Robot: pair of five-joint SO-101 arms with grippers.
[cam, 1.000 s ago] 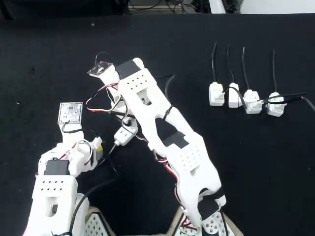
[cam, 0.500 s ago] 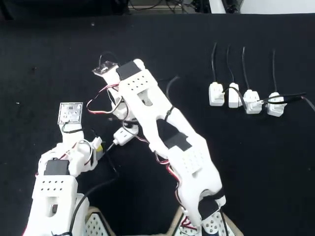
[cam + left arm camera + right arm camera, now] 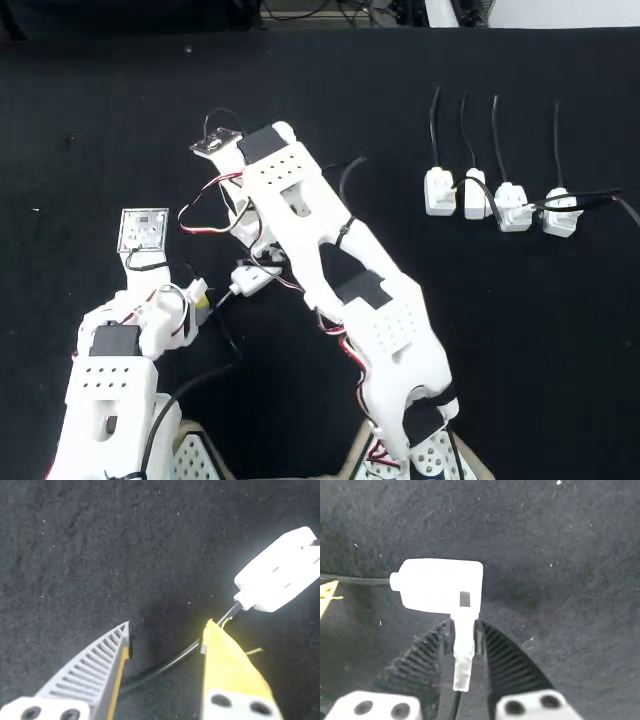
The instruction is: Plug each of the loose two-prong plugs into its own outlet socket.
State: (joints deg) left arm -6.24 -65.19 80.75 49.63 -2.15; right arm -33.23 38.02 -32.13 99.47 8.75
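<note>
A white outlet socket (image 3: 250,279) lies on the black mat between the two arms, its black cable (image 3: 215,318) running toward the left arm. The same socket (image 3: 440,586) sits right at my right gripper (image 3: 465,628), which is shut on a white two-prong plug (image 3: 463,652); the plug's front end meets the socket's side. My left gripper (image 3: 167,626) is open low over the mat, straddling the socket's cable (image 3: 170,664) just behind the socket (image 3: 280,572). From above, the right arm's wrist hides its own fingers.
Four white sockets with plugs and cables stand in a row at the right (image 3: 440,190) (image 3: 478,194) (image 3: 513,208) (image 3: 560,214). Red and black servo wires (image 3: 205,205) loop beside the right arm. The black mat (image 3: 100,120) has free room at far left.
The right arm's wrist has shifted slightly to the right, and the socket beneath it has turned flatter. The left arm has kept still.
</note>
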